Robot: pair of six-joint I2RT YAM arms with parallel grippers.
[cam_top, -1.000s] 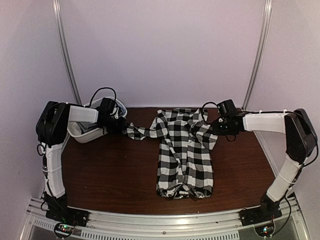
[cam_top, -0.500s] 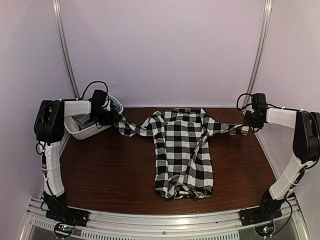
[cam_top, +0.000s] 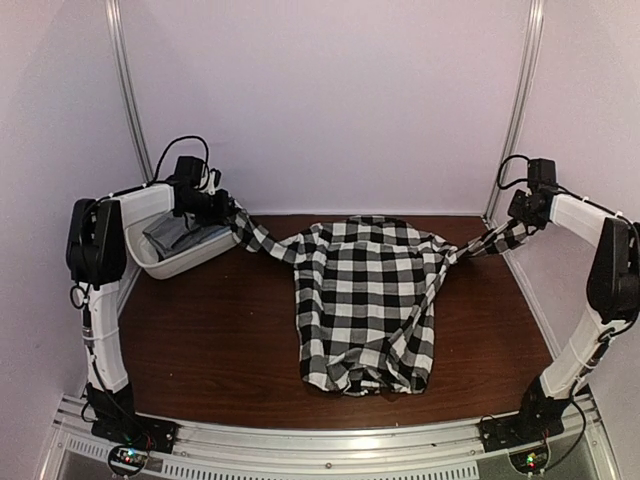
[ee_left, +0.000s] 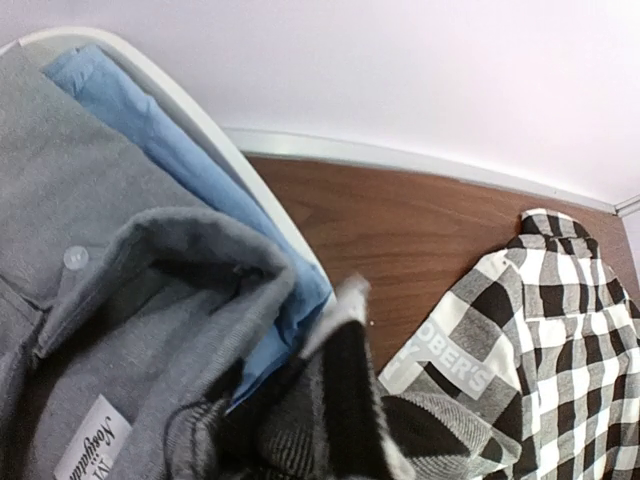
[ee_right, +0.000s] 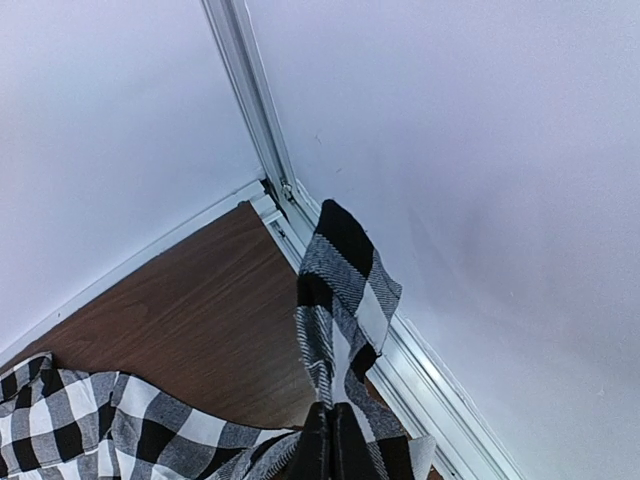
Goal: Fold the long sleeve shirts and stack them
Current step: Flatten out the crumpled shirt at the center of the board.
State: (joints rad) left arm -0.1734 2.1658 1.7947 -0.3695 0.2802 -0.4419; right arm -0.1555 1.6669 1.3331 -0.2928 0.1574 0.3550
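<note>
We spread the black-and-white checked cloth shirt [cam_top: 365, 300], left gripper [cam_top: 227, 211] and right gripper [cam_top: 521, 223] clamping its sleeves; next, lay flat.

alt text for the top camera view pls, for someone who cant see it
A checked shirt lies spread on a brown table, its sleeves stretched out to the sides, one held in the jaws of the left arm, one in those of the right arm. A white tub with grey cloth in it sits at the back left.
</note>
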